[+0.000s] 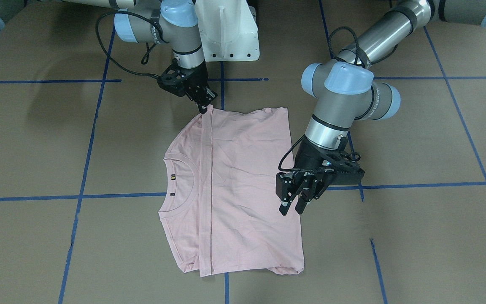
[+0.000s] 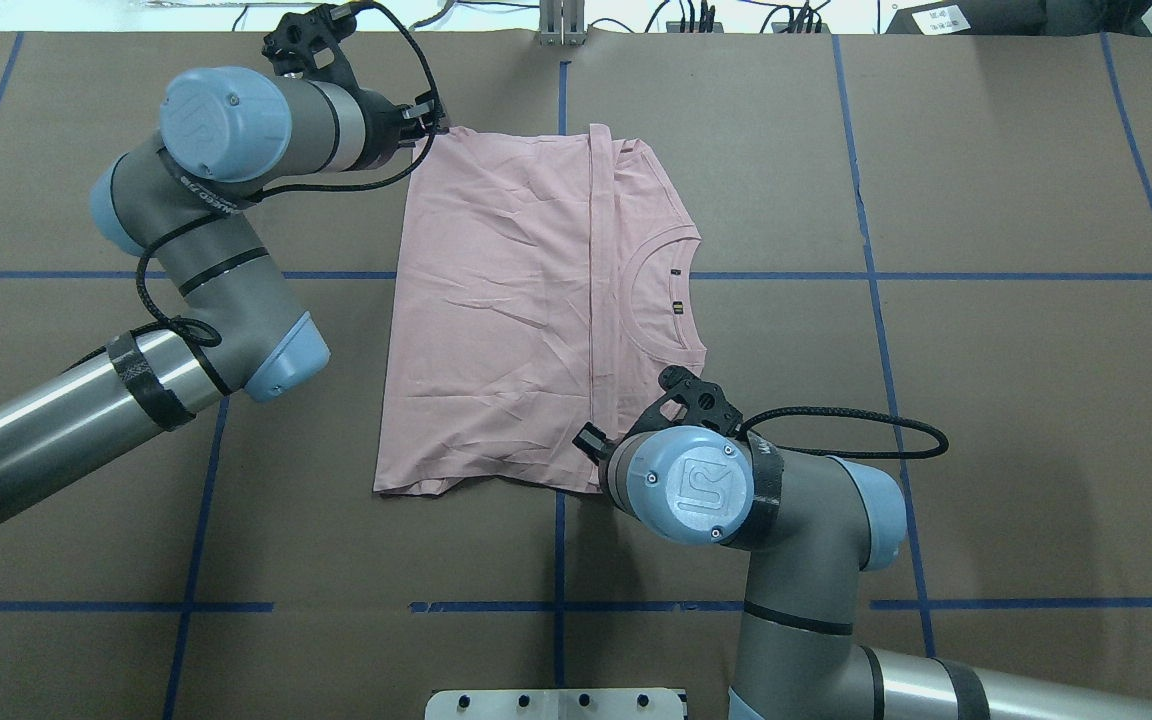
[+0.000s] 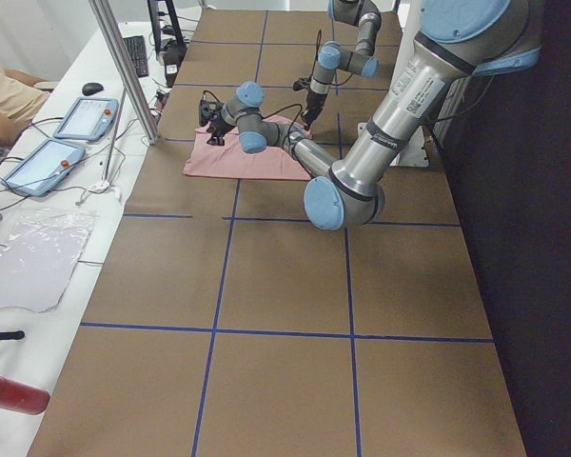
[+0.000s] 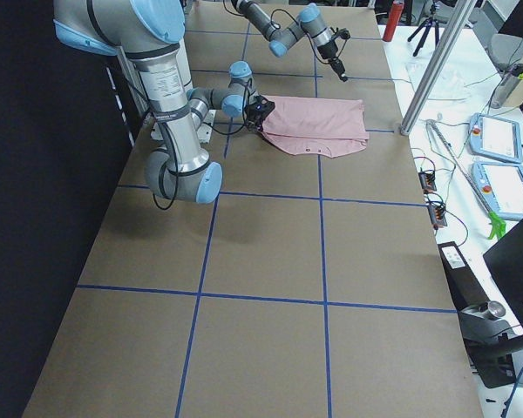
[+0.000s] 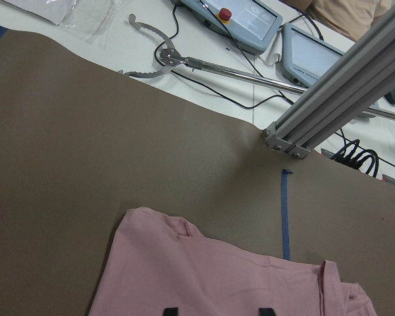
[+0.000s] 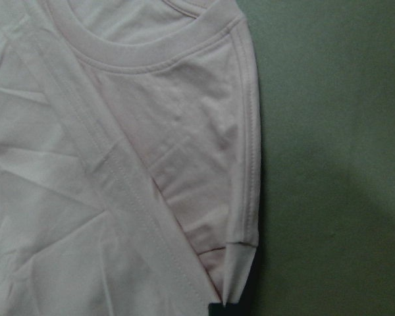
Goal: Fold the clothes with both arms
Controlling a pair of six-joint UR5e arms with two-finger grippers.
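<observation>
The pale pink T-shirt [image 1: 243,177] lies flat on the brown table, plain side up, with one side folded over in a long flap; its print is hidden. The ribbed neck [image 2: 661,300] faces the robot's right. My left gripper [image 1: 292,207] is open and empty, hovering well above the shirt's far hem corner [image 5: 158,227]; its fingertips [image 5: 171,311] show apart in the left wrist view. My right gripper [image 1: 204,109] is pinched on the near end of the folded flap [image 6: 227,289], at the shirt's edge closest to the robot. In the overhead view the right wrist [image 2: 696,485] hides it.
The white pedestal base [image 1: 230,33] stands close behind the right gripper. An aluminium post [image 5: 336,105] rises at the table's far edge, with tongs [image 5: 178,62] and teach pendants [image 3: 76,119] beyond it. Blue tape lines [image 1: 82,169] grid the brown surface.
</observation>
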